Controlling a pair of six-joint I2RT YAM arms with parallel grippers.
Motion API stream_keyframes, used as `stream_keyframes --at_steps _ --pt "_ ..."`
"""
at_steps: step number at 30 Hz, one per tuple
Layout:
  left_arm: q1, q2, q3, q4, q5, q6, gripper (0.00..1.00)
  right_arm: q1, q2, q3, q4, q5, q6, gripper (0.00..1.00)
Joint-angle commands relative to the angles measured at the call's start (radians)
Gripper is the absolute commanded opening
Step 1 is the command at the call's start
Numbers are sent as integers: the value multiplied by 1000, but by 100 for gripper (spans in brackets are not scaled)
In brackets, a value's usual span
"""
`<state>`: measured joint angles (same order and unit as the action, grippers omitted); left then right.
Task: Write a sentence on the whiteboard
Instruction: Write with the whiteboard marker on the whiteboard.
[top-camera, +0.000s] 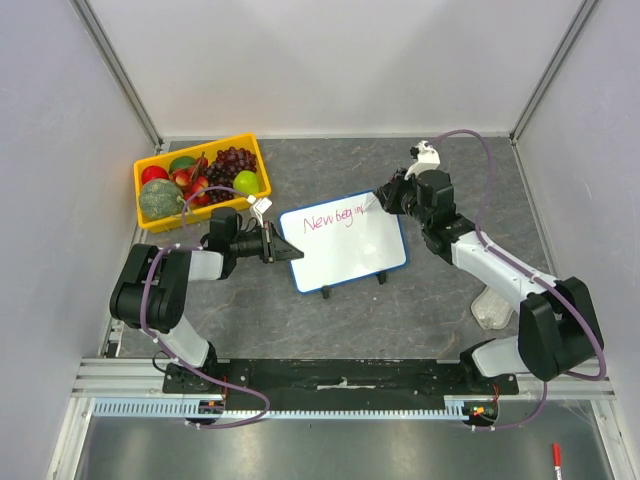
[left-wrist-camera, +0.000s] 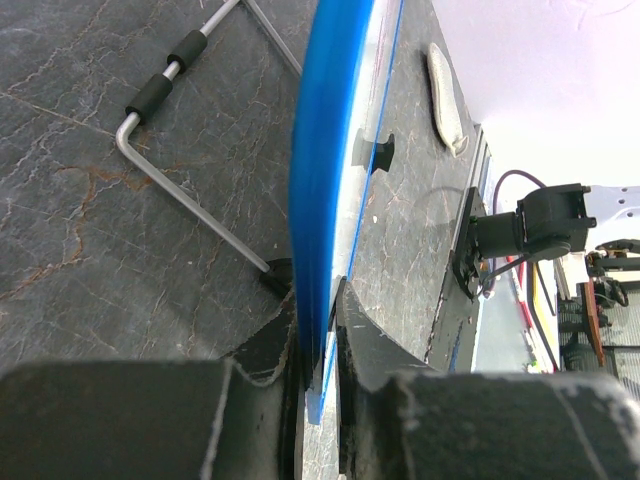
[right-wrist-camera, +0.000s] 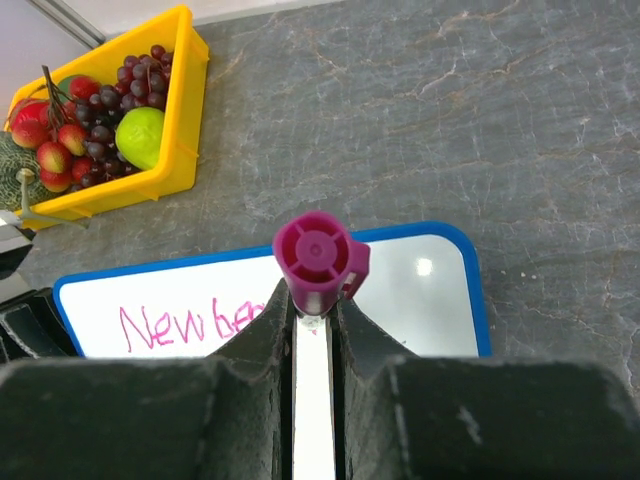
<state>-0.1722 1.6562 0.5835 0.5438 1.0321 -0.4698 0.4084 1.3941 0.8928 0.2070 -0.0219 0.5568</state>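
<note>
The whiteboard (top-camera: 350, 250), blue-framed, stands tilted on the dark table in the middle of the top view. Pink-red writing, the sentence (top-camera: 333, 219), reads "New begin" along its upper line. My left gripper (top-camera: 290, 252) is shut on the board's left edge; in the left wrist view the blue frame (left-wrist-camera: 325, 150) runs edge-on between the jaws of that gripper (left-wrist-camera: 318, 300). My right gripper (top-camera: 385, 200) is shut on a marker with a magenta end (right-wrist-camera: 318, 255), whose tip meets the board at the end of the writing. The right wrist view shows the whiteboard (right-wrist-camera: 430, 290) and the sentence (right-wrist-camera: 180, 325) below that gripper (right-wrist-camera: 317, 300).
A yellow tray (top-camera: 250, 145) of fruit sits at the back left, close to the left arm. A clear plastic object (top-camera: 492, 305) lies by the right arm's base. A red marker (top-camera: 556, 462) lies below the table edge. The board's wire stand (left-wrist-camera: 190, 200) rests behind it.
</note>
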Motion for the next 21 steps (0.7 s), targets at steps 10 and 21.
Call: stream_keyframes --at_steps 10,21 --pt "-3 -1 10 -28 -72 66 2 -5 5 112 14 16 6 0" --pt "-3 -1 12 -28 -72 68 2 -5 59 107 23 69 0 0"
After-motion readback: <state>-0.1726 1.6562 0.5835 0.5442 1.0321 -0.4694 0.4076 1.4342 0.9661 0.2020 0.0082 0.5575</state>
